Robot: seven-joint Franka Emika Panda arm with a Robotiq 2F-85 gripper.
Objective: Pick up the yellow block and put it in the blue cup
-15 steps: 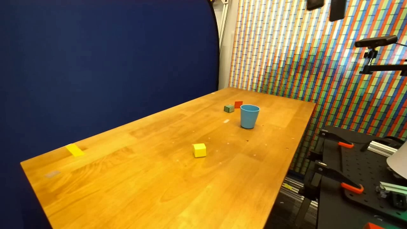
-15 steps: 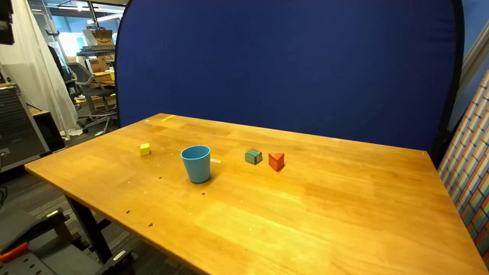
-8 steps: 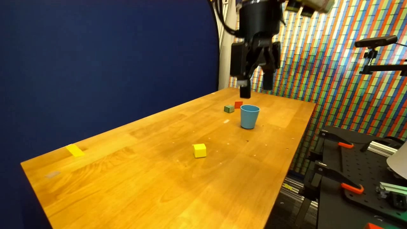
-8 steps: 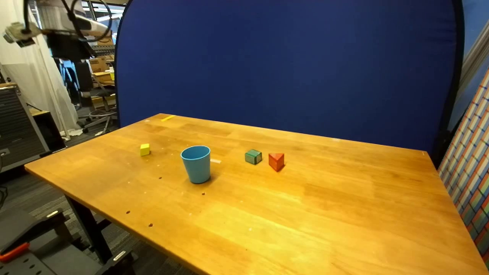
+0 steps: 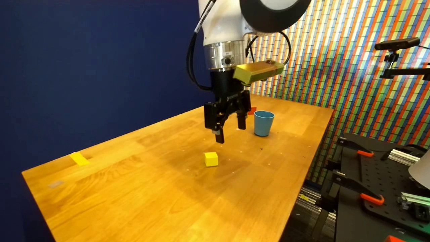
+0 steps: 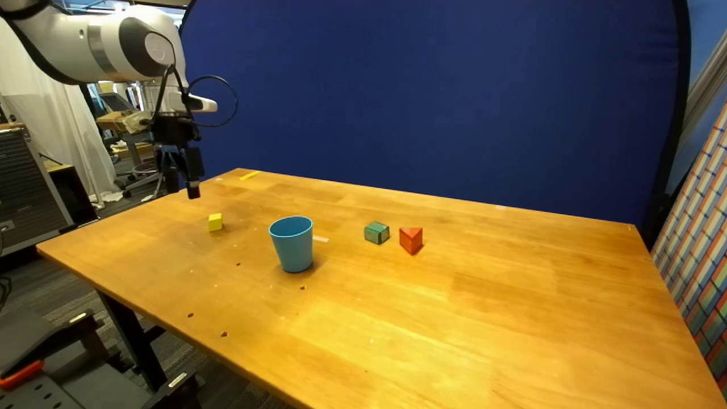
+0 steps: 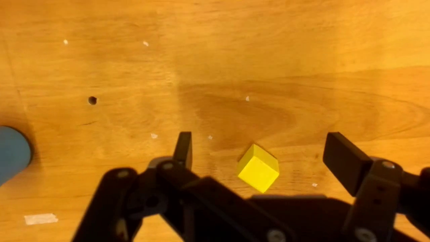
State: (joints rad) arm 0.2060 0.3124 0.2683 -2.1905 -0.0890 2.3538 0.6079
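Over the wooden table (image 5: 161,198), a black gripper (image 5: 230,131) hangs downward from the white robot arm (image 5: 221,23), its jaws spread wide. Lower down, the yellow cube (image 7: 258,169) rests on the table, apart from both jaws; the wrist view shows it midway across the gap, turned so that a corner points toward the gripper's body. Well apart from the cube, the light-blue cup (image 6: 293,247) stands upright with its mouth up, and only part of it shows in the wrist view, at the left edge. To the right of the cup in an exterior view, a green block (image 6: 376,233) and a red triangular block (image 6: 411,241) sit near each other with a gap between them. Yellow tape (image 5: 79,158) lies flat near the table's edge, and a dark blue backdrop (image 6: 431,102) rises beyond that edge in both exterior views.
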